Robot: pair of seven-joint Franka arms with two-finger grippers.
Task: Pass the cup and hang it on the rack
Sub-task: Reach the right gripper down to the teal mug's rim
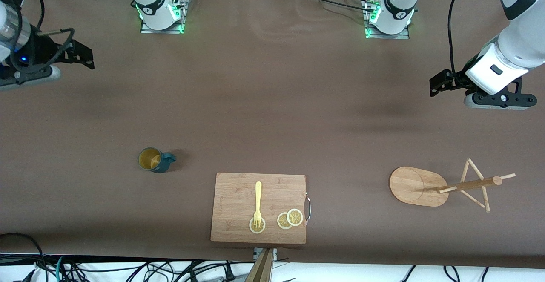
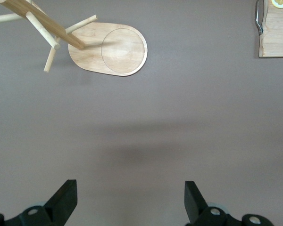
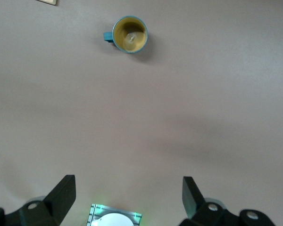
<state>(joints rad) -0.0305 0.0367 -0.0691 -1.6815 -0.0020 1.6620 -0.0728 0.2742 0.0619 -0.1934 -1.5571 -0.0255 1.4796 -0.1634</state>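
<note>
I am looking at the brown tabletop (image 1: 272, 103) from the front camera, and nearest to me the cutting board (image 1: 238, 197) is lying flat, its metal handle (image 1: 308, 208) pointing toward the left arm's end. A yellow fork (image 1: 257, 203) is resting on the board with its tines on one lemon slice (image 1: 257, 225), and two more lemon slices (image 1: 290, 219) are overlapping each other just beside it.

The rack (image 1: 451, 186) is sitting toward the left arm's end, about as near to me as the board. Its oval base (image 2: 108, 49) is flat on the tabletop, and I am seeing its post and pegs lean away toward the table's edge in the front view.

The cup (image 1: 154, 160) is standing upright toward the right arm's end, a little farther from me than the board and well apart from it. Its yellow inside is showing and its handle is pointing toward the board's side.

Only the left arm is waiting. The left gripper (image 2: 130, 197) is hovering over bare tabletop at its own end, jaws wide and holding nothing. The right gripper (image 3: 128, 195) is moving over bare tabletop at its end, jaws wide too and empty.
</note>
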